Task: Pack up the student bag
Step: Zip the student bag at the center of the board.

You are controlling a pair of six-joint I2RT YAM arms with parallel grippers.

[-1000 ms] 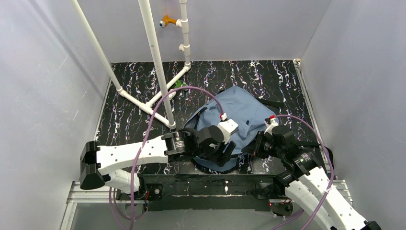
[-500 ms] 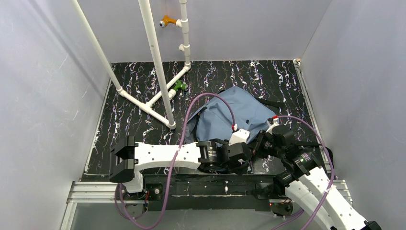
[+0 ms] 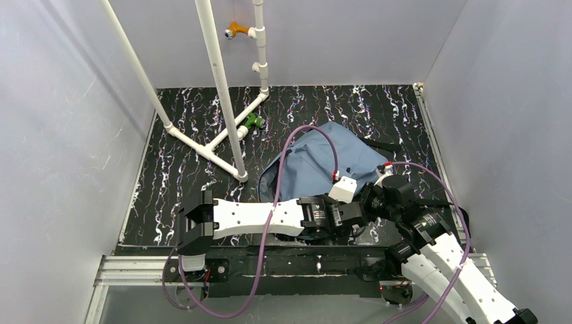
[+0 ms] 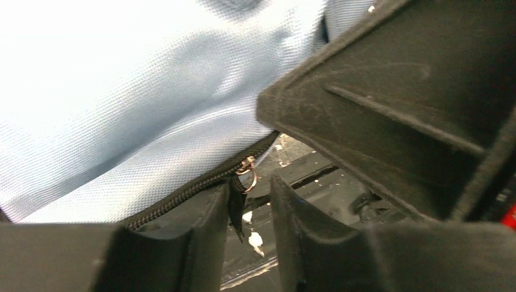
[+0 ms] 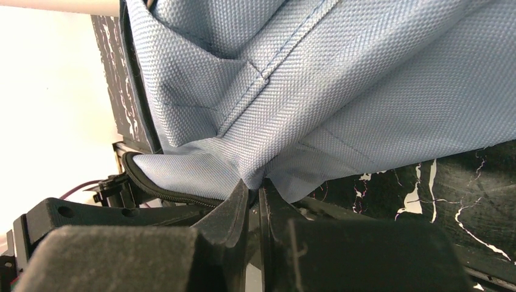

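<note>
The student bag [image 3: 322, 160], dusty-blue fabric with black zipper trim, lies on the black marbled table right of centre. My left gripper [image 3: 352, 213] reaches along the bag's near edge. In the left wrist view its jaws [image 4: 250, 210] stand a little apart, open, on either side of the black zipper pull [image 4: 237, 213] hanging from a metal ring [image 4: 247, 180]; the pull rests against the left finger. My right gripper [image 3: 370, 202] is beside it, shut on a pinched fold of the bag's blue fabric [image 5: 341, 91] at its lower edge [image 5: 254, 193].
A white pipe frame [image 3: 222, 101] rises from the table's back left, with a small green piece [image 3: 253, 121] at its foot. Grey walls close in three sides. The table's front rail [image 3: 297, 260] runs just under both grippers.
My left arm has swung right, from over the bag's near left corner to its near edge beside the right gripper, and its jaws have narrowed. The right arm has not moved.
</note>
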